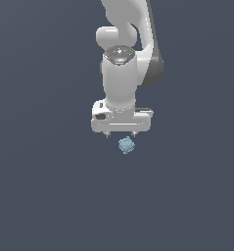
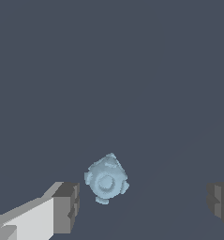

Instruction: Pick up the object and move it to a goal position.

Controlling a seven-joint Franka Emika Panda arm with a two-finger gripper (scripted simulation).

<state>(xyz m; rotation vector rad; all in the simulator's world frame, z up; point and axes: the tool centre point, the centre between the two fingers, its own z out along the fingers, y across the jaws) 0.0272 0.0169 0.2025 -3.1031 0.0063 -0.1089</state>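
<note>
- Exterior view: the white arm (image 1: 123, 63) came down from the top centre of the frame; the gripper (image 1: 120, 134) sat at centre, pointing downward, only short finger tips showing under its white body.
- The lump (image 1: 126, 145), small, light blue and bumpy, lay just below the gripper body in that view, a little toward the exterior view's right of its midline; much smaller than the gripper.
- Whether the lump touched either finger could not be told from the exterior view.
- Wrist view: the jaws stood wide apart; one finger (image 2: 66, 206) was seen near the lump (image 2: 106, 179), the other finger (image 2: 220, 202) well apart from it at the frame's edge.
- The lump lay between the fingers, nearer the first, with a visible gap on both sides; nothing was gripped.
- The surface (image 1: 40, 196) was plain dark grey-blue throughout both views; whether the lump rested on it could not be confirmed.
</note>
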